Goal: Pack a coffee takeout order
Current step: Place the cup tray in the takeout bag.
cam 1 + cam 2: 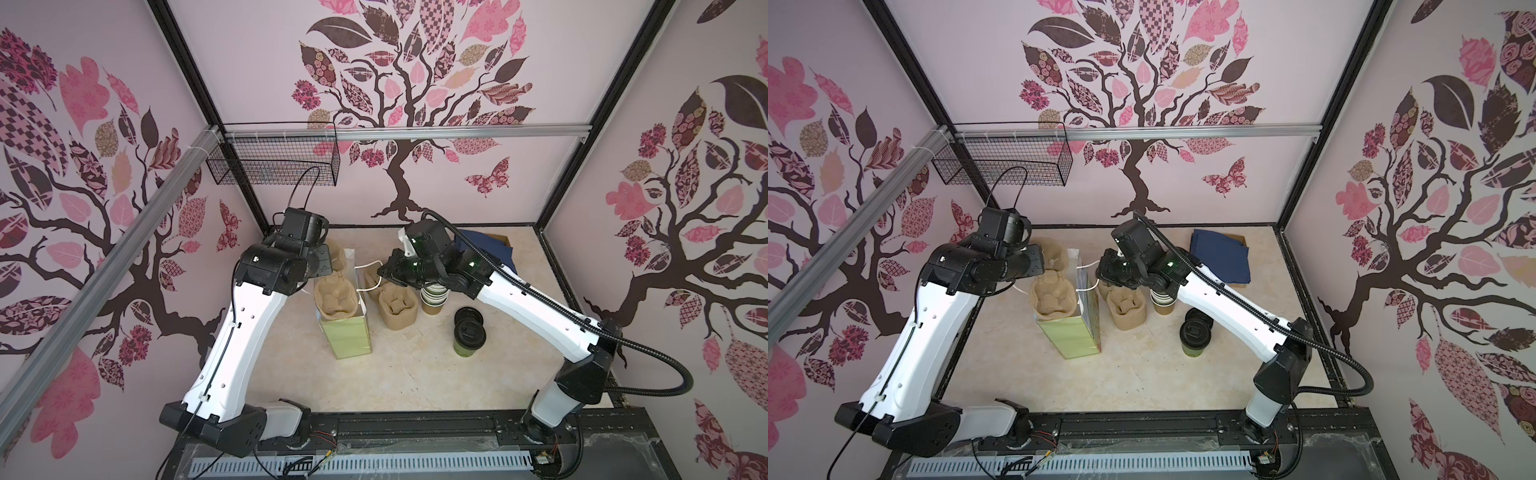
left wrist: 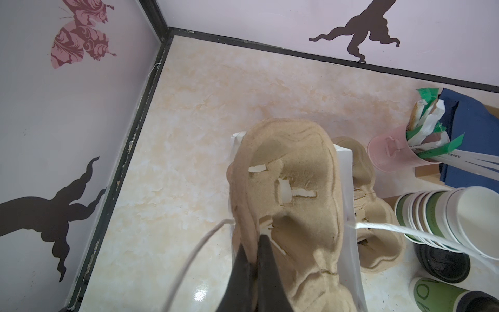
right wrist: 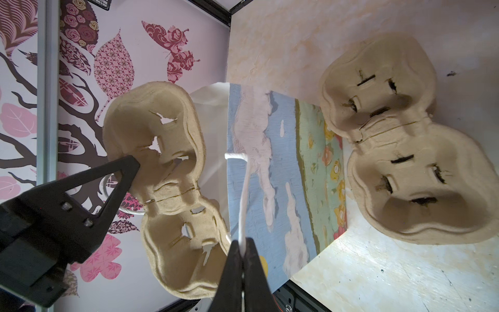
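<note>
Tan moulded-pulp two-cup carrier (image 1: 334, 301) sits in open mouth of pale green paper bag (image 1: 351, 336), mid-table, most of it above the rim.
Bare beige tabletop (image 1: 415, 374) toward robot base; spare pulp carriers (image 1: 397, 309) crowd bag's R side, cup stack (image 1: 434, 297) just beyond. L gripper (image 2: 258, 243) pinched tight on carrier rim; R gripper (image 3: 242, 244) clamped on bag's white cord handle (image 3: 243, 202), cord taut. Olive-green black-lidded cup (image 1: 468, 338) stands apart, R. Fingertips hidden under wrists in both top views; carrier depth in bag unclear.

The carrier (image 1: 334, 299) sits partly in the bag (image 1: 349, 338) mouth; spare carriers (image 1: 397, 311) just right, lidded cup (image 1: 469, 336) farther right (nearer front)
</note>
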Tool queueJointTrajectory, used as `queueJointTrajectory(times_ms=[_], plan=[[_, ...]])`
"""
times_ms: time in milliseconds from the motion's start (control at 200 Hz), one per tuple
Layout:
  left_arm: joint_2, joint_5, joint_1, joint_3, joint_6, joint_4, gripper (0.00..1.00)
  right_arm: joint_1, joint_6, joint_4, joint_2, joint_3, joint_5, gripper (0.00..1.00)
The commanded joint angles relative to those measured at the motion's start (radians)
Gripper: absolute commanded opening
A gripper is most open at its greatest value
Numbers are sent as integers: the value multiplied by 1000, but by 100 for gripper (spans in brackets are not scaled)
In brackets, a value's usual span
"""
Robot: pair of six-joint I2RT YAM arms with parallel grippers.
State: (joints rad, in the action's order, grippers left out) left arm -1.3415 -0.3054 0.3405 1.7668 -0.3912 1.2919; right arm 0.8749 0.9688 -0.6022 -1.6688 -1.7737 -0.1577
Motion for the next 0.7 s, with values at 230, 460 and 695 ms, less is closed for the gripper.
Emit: queueJointTrajectory(times_ms=[230,460,695], plan=[[-42,78,-5,-20,12,-53,0,8,2,-4,38,-28,-5,0],[-42,100,-5,-59,2,-62,0,8,2,-1,31,-39,-4,0],[-14,126,-19,-134,-24,-88,0,8,0,-1,24,-44,-3,0]])
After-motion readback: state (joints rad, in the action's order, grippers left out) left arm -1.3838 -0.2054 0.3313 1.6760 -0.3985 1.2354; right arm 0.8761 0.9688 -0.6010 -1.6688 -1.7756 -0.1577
